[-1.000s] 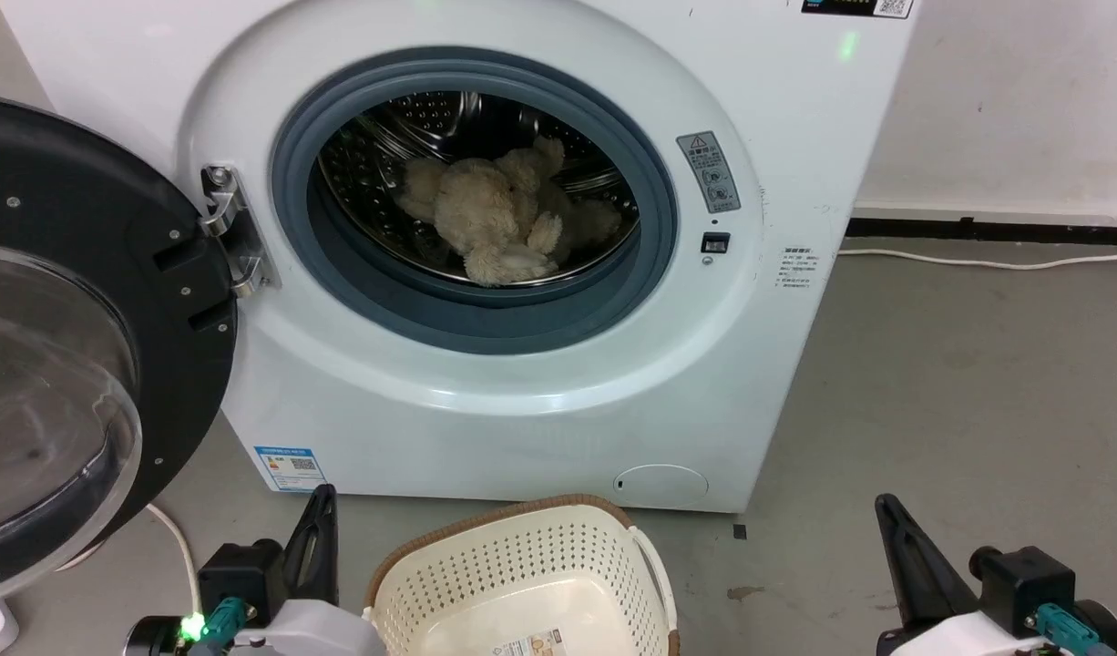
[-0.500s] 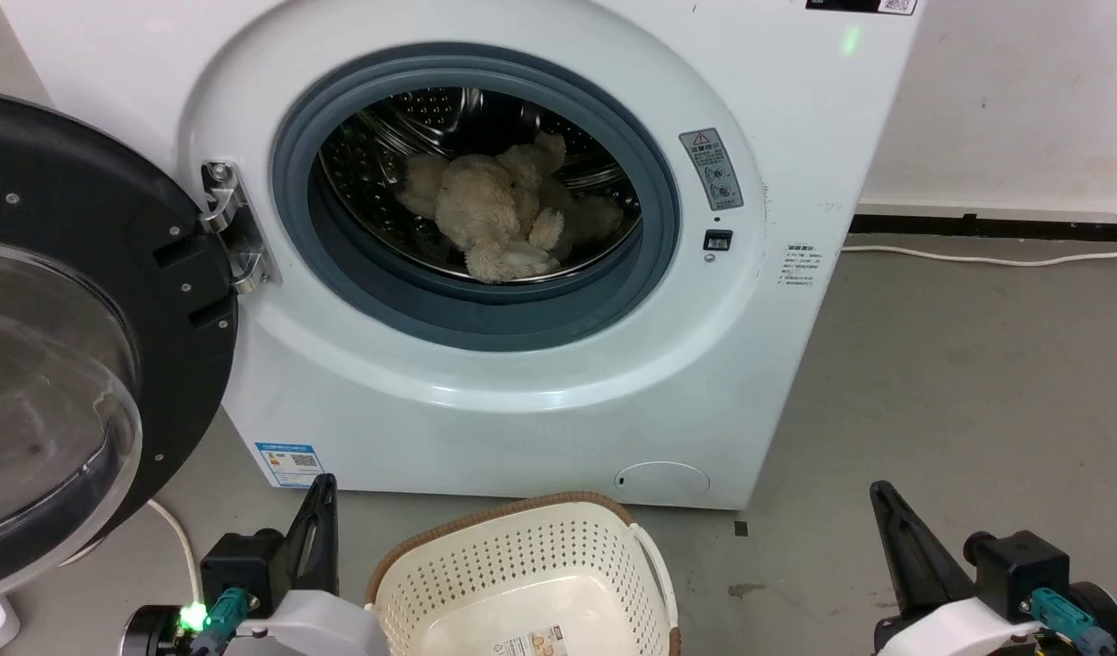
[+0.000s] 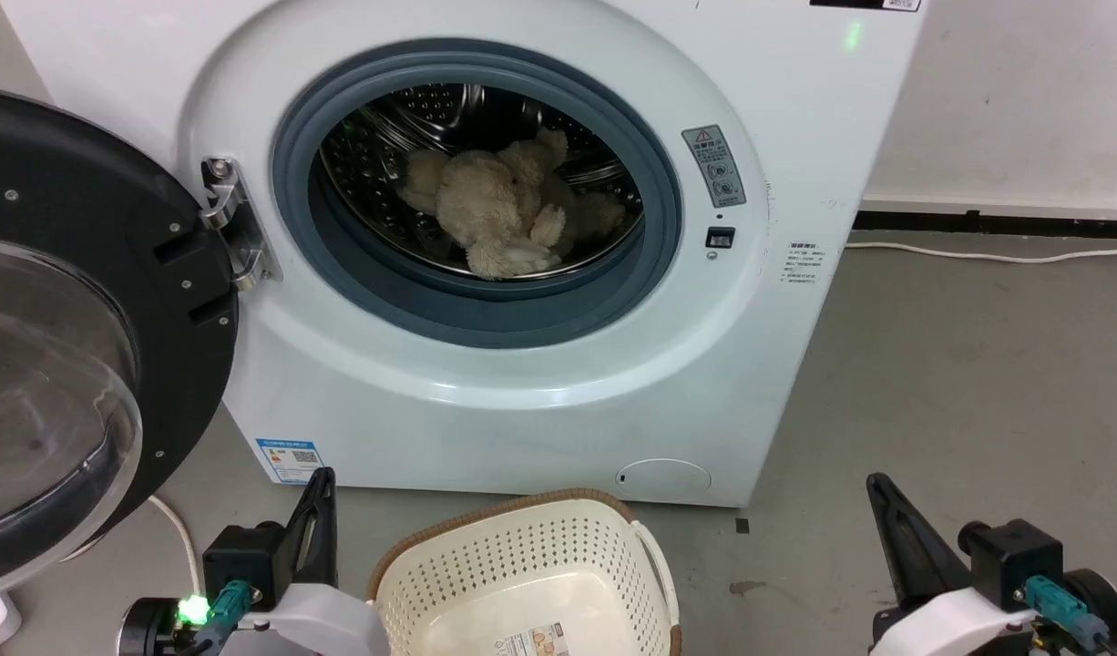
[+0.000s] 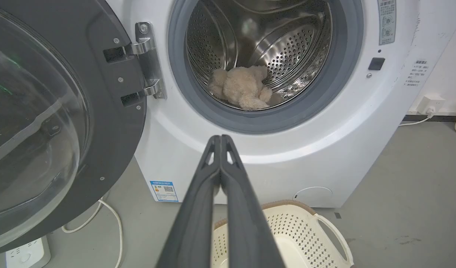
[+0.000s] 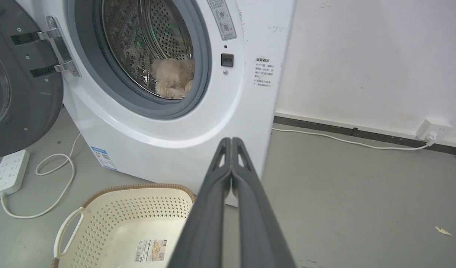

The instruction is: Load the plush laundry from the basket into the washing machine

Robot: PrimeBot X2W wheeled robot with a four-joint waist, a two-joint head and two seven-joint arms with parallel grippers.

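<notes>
The plush laundry (image 3: 504, 205) lies on the floor of the steel drum (image 3: 385, 155) inside the washing machine (image 3: 522, 401), whose glass door (image 3: 76, 319) stands swung wide to the left. On the near floor, the basket (image 3: 522, 556) shows nothing but the label sticker on its bottom. The left gripper (image 4: 220, 141) and right gripper (image 5: 231, 143) hang low on either side of the basket, well apart from the machine, each with its two dark fingers pressed together on nothing.

Loading looks as good as done. The sound course now is to hold both arms low and clear of the door's swing, and to check the opening before anything else. One rounded limb reaches toward the near lip of the drum but appears to stop short of the grey gasket (image 3: 486, 310). If it slid onto the rubber, a light push toward the far wall would be enough.

The toy's long axis runs roughly left to right across the drum. Its pale bulk sits left of centre and a darker part trails off to the right. It is too bunched to tell which end is the head.
</notes>
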